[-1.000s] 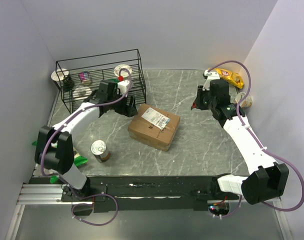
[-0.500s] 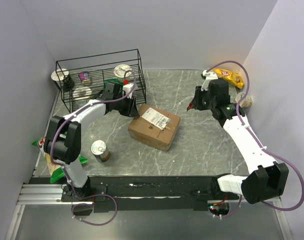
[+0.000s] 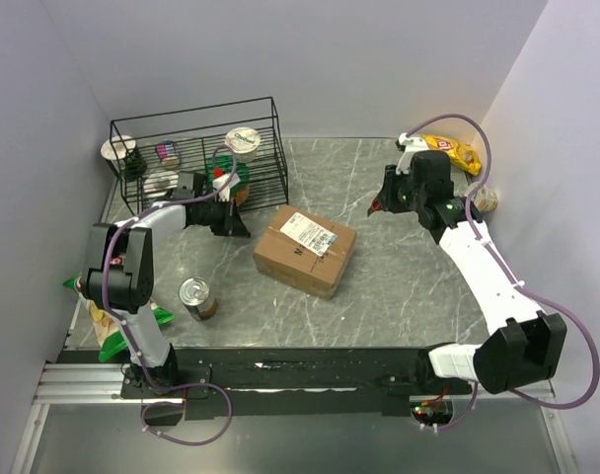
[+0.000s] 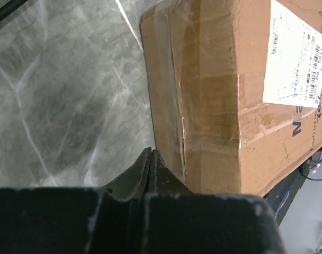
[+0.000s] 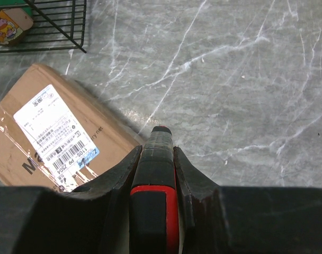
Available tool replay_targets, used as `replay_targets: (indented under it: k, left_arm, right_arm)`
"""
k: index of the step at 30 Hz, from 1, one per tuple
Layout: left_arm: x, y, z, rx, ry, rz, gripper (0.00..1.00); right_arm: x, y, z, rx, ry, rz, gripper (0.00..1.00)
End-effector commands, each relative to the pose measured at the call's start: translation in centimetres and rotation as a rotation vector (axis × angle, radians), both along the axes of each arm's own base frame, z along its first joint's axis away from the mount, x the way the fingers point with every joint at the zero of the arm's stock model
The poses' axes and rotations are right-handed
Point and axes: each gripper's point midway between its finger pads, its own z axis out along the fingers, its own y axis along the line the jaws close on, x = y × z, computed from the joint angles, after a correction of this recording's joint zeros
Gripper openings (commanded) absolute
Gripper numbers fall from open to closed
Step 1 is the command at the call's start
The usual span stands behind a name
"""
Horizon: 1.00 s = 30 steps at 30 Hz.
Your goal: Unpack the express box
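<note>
The express box (image 3: 305, 250), a brown taped carton with a white label (image 3: 308, 234), lies mid-table with its flaps shut. My left gripper (image 3: 239, 227) hovers low just left of it, jaws shut and holding nothing. In the left wrist view its tips (image 4: 150, 152) sit by the box's taped side (image 4: 214, 106). My right gripper (image 3: 379, 209) hangs right of and behind the box, shut on a black and red cutter (image 5: 160, 145). The right wrist view shows the box (image 5: 23, 153) at lower left.
A black wire basket (image 3: 191, 111) with cups and small packs stands at the back left. A tin can (image 3: 195, 296) sits near the left arm. A yellow snack bag (image 3: 453, 150) and a small cup (image 3: 487, 200) lie at the right. Green packets (image 3: 112, 341) lie front left.
My left gripper has shut its jaws and sunk lower beside the box's left side. The right gripper with the cutter has barely shifted.
</note>
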Motion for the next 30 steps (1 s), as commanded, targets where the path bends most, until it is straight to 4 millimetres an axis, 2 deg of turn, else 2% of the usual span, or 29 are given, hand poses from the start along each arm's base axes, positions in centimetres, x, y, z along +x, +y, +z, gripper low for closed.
replay_targets:
  k: [1, 2, 3, 4, 5, 7, 8, 10, 15, 21, 24, 25, 27, 28, 30]
  left_arm:
    - [-0.9, -0.7, 1.3, -0.035, -0.021, -0.039, 0.04]
    - [-1.0, -0.8, 2.0, -0.046, -0.042, -0.042, 0.22]
    - [-1.4, -0.8, 2.5, -0.055, -0.059, -0.047, 0.32]
    - [-1.5, -0.9, 4.3, -0.069, -0.126, -0.059, 0.41]
    - [-2.3, -1.1, 4.9, -0.097, -0.143, -0.084, 0.54]
    - [-2.9, -1.6, 7.0, -0.129, -0.224, -0.118, 0.62]
    - [-3.0, -1.8, 7.5, -0.147, -0.248, -0.129, 0.66]
    - [-3.1, -2.4, 7.9, -0.161, -0.242, -0.141, 0.68]
    - [-2.6, -4.8, 7.7, -0.157, -0.200, -0.168, 0.69]
    - [-2.1, -7.0, 4.5, -0.026, -0.142, -0.158, 0.68]
    - [-2.0, -6.9, 2.7, 0.027, -0.085, -0.125, 0.52]
    - [-2.2, -6.4, 1.3, 0.065, -0.033, -0.100, 0.42]
    - [-2.3, -5.6, -0.1, 0.110, 0.005, -0.058, 0.34]
    - [-2.3, -4.8, -1.0, 0.143, 0.011, -0.030, 0.28]
    - [-2.4, -4.4, -1.3, 0.146, 0.012, -0.019, 0.22]
  right_arm:
    - [1.2, 0.0, 2.7, 0.006, -0.062, 0.004, 0.00]
    - [1.2, 0.0, 2.5, 0.001, -0.057, 0.004, 0.00]
    - [1.2, -0.1, 2.5, -0.003, -0.055, 0.001, 0.00]
    - [1.1, -0.1, 2.2, -0.009, -0.047, 0.004, 0.00]
    - [1.0, -0.2, 2.3, -0.009, -0.048, 0.002, 0.00]
    - [0.7, -0.2, 1.8, -0.008, -0.039, 0.004, 0.00]
    - [0.7, -0.2, 1.8, -0.007, -0.038, 0.005, 0.00]
    - [0.4, -0.2, 1.4, -0.002, -0.029, 0.005, 0.00]
    - [-0.6, -0.3, 0.6, 0.010, 0.003, 0.000, 0.00]
    - [-1.9, -1.4, -0.8, 0.045, 0.066, -0.013, 0.00]
    - [-2.6, -0.8, -2.2, 0.068, 0.091, 0.014, 0.00]
    - [-2.9, -0.4, -2.7, 0.084, 0.109, 0.033, 0.00]
    - [-3.2, 0.0, -3.0, 0.103, 0.123, 0.046, 0.00]
    - [-3.3, 0.1, -3.1, 0.113, 0.126, 0.052, 0.00]
    - [-3.3, 0.6, -2.9, 0.133, 0.130, 0.074, 0.00]
